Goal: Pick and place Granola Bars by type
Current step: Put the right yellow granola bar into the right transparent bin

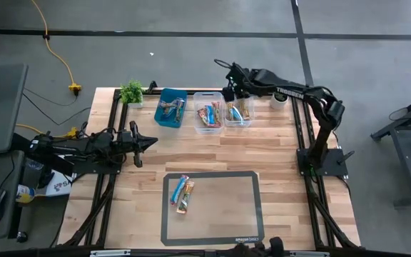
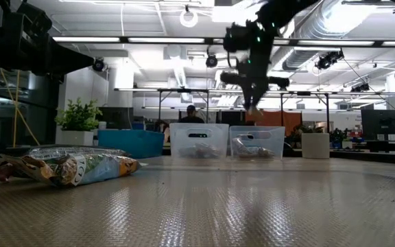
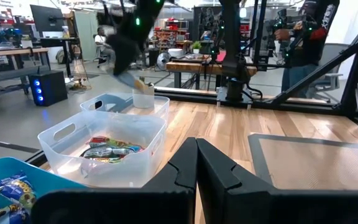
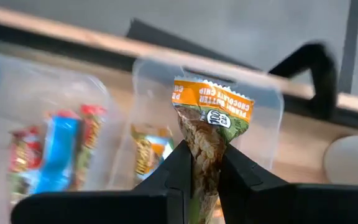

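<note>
My right gripper (image 1: 231, 90) hangs over the far-right clear bin (image 1: 238, 113), shut on an orange-and-green granola bar (image 4: 207, 115). In the low view the gripper (image 2: 252, 99) is well above that bin (image 2: 256, 142). The bin holds a bar (image 4: 146, 151). The middle clear bin (image 1: 207, 115) and the teal bin (image 1: 170, 107) hold several bars. Two more bars (image 1: 183, 193) lie flat on the grey mat (image 1: 248, 214). My left gripper (image 1: 150, 143) waits shut at the table's left side, level, touching nothing. My right gripper pinches the bar between its two fingers at about mid-length (image 4: 199, 155), where the wrapper is squeezed narrow. The crimped orange end (image 4: 211, 94) sticks out past the fingertips. The fingers slant down from above. The bar is lifted clear, over the far-right clear bin.
A small potted plant (image 1: 130, 91) stands at the far left corner, and a white cup (image 1: 279, 100) sits right of the bins. The three bins line the far edge. Bare wood lies between the bins and the mat.
</note>
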